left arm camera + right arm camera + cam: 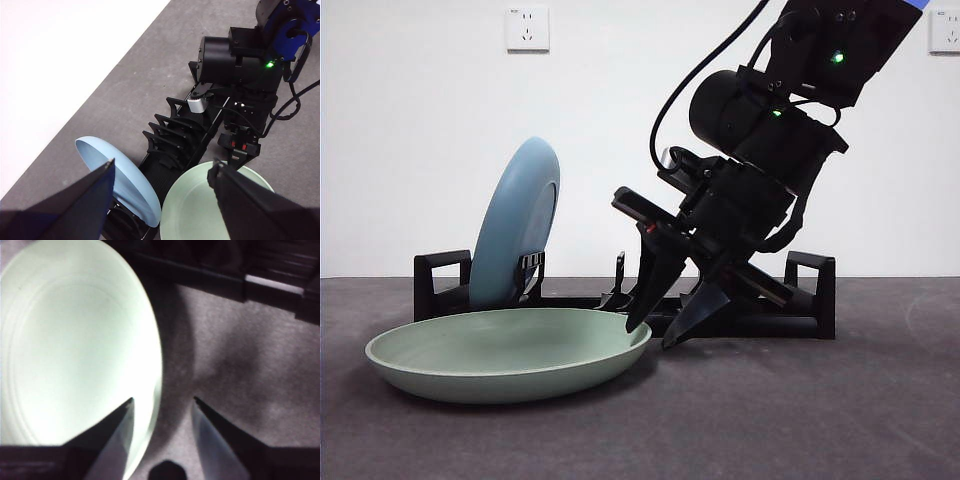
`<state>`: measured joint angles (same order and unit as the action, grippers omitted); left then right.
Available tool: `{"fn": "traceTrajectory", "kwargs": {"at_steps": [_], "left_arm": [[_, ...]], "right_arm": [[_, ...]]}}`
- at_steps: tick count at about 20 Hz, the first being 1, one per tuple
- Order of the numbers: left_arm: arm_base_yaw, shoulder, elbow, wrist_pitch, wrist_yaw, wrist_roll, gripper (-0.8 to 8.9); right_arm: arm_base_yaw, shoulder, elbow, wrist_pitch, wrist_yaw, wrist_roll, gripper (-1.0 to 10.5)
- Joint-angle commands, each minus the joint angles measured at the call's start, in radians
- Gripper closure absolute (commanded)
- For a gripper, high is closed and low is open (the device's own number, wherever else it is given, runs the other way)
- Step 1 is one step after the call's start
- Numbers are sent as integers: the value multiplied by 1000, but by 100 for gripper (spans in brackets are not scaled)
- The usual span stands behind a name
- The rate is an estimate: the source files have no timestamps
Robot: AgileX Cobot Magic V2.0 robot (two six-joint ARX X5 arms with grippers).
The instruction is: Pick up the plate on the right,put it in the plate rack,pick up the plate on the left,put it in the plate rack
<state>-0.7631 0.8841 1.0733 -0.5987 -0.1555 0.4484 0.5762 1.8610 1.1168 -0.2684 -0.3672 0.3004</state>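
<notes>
The green plate [508,352] lay before the plate rack [810,290]; the right gripper [665,325], jaws parted, straddled its rim, needing only closure.

We see a pale green plate [508,352] lying flat on the grey table, just in front of the long black plate rack [810,290]. We count a light blue plate [517,222] already standing on edge between the rack's curved prongs near one end, leaning slightly. The rack's square loop handles rise at both ends.
</notes>
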Motion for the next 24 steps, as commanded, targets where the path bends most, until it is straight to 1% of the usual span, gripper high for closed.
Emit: {"fn": "traceTrajectory", "kwargs": {"at_steps": [1, 2, 4, 5, 7, 9, 11, 14, 15, 16, 18, 20, 24], "left_arm": [[-3, 2, -5, 3, -2, -1, 491], [-3, 2, -5, 3, -2, -2, 491], [-3, 2, -5, 3, -2, -3, 491], [-3, 2, -5, 3, -2, -4, 491], [-3, 2, -5, 2, -2, -4, 491], [-3, 2, -5, -1, -2, -4, 491], [-3, 3, -5, -14, 0, -4, 491], [-16, 21, -5, -53, 8, -3, 491], [-34, 36, -5, -73, 14, -3, 491], [-53, 52, -5, -97, 30, -3, 491], [-102, 94, -5, -127, 32, -3, 499], [-163, 145, -5, -140, 32, -6, 499], [-285, 250, -5, -137, 24, -31, 499]], "right_arm": [[5, 24, 1, 2, -5, 16, 767], [7, 29, 1, 3, -5, 16, 768], [14, 38, 1, 6, -7, 16, 839], [18, 43, 1, 7, -14, 16, 855], [29, 50, 1, 6, -20, 16, 859], [42, 50, 1, 7, -16, 17, 963], [47, 43, 1, -6, -17, 25, 962], [47, 11, 1, -79, -16, 24, 962], [47, -8, 1, -112, -14, 24, 962], [46, -30, 1, -143, 8, 19, 962], [46, -83, 1, -187, 63, 1, 962], [40, -138, 1, -200, 85, -4, 962], [-4, -239, 1, -229, 84, -3, 962]]}}
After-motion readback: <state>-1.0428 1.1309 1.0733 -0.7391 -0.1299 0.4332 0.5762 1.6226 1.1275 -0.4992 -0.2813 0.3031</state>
